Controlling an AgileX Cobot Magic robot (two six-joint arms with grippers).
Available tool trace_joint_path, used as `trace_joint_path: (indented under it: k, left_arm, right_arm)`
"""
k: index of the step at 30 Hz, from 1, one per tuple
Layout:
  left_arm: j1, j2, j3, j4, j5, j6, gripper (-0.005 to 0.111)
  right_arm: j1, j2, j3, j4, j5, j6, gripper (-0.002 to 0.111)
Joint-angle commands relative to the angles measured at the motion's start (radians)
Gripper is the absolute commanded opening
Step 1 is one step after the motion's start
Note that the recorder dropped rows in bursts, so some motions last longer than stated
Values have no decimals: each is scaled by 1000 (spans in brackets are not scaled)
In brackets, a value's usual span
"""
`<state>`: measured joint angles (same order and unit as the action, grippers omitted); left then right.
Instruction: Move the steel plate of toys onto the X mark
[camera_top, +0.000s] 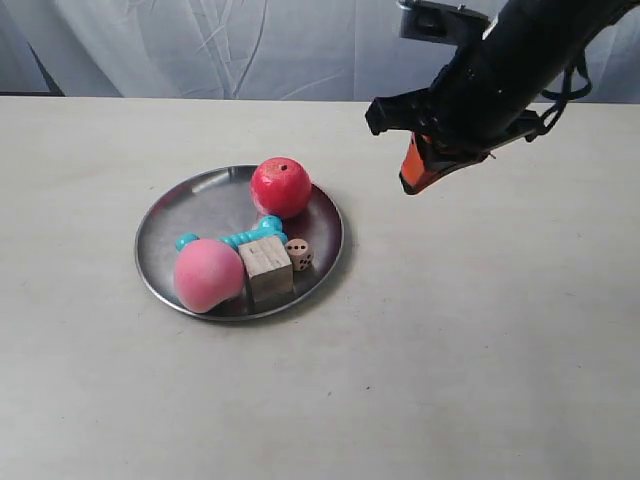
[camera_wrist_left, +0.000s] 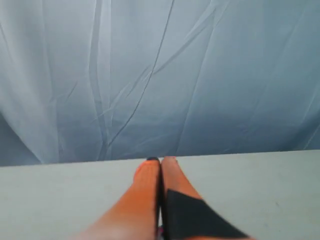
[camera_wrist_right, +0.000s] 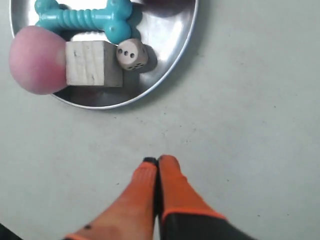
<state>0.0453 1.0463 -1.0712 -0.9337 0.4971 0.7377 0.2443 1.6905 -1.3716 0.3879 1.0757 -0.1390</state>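
The steel plate (camera_top: 160, 215) lies left of the table's middle. It holds the red ball (camera_top: 280, 187), pink foam ball (camera_top: 208, 274), teal bone (camera_top: 240, 237), wooden cube (camera_top: 266, 268) and die (camera_top: 298, 254). The right wrist view shows the plate (camera_wrist_right: 170, 35) with bone (camera_wrist_right: 82, 17), cube (camera_wrist_right: 92, 63), die (camera_wrist_right: 132, 54) and pink ball (camera_wrist_right: 35, 60). My right gripper (camera_wrist_right: 157, 160) is shut and empty over bare table, apart from the rim. My left gripper (camera_wrist_left: 161, 159) is shut, facing the curtain. No X mark shows in any view.
The arm at the exterior view's right hangs above the table right of the plate, its orange fingertips (camera_top: 412, 180) pointing down. A pale curtain (camera_wrist_left: 160, 75) runs behind the table's far edge (camera_wrist_left: 250, 152).
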Motion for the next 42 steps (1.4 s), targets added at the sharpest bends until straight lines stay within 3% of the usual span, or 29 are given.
trace_joint_path:
  k: [1,11,14,28,34,42]
  left_arm:
    - [2,-172,39,34,-5,2,0]
    - [2,-534,58,25,-48,2,0]
    - [-37,-612,58,53,-51,2,0]
    - [-39,-650,58,61,-51,3,0]
    - [-39,-650,58,63,-47,3,0]
    - [-39,-650,58,63,-47,3,0]
  right_arm:
    - [-5,-153,97,-27,-64,9,0]
    - [-5,-695,351,-65,-203,11,0]
    - [-5,-833,353,-63,-197,11,0]
    - [-26,-1135,368,-66,-197,20,0]
    - [-159,-1433,752,-48,-433,-51,0]
    - [-264,-1637,1199,-64,-750,-72,0]
